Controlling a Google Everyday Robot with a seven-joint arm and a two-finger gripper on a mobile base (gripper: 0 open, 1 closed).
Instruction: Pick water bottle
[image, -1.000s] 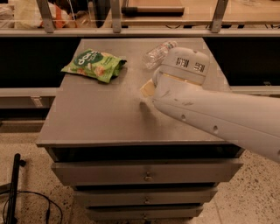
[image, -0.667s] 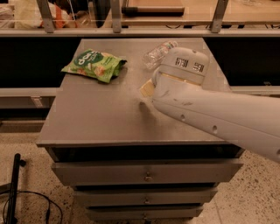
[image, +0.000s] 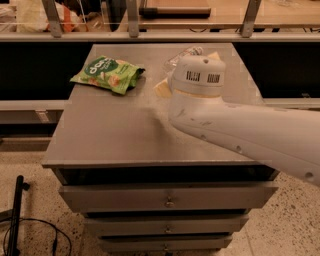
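White robot arm (image: 250, 132) reaches over grey metal drawer table (image: 115, 135). Gripper (image: 197, 64) sits at back-right of the top, seen only from behind its round base; open. Small clear ribbed plastic water bottle (image: 181, 54) lies just beyond it, partly hidden, near back edge. Green snack bag (image: 107, 74) lies at the left.

green snack bag (image: 107, 74); clear water bottle (image: 182, 54); pale yellow gripper fingers; grey table (image: 110, 135); tool behind white arm (image: 250, 131).
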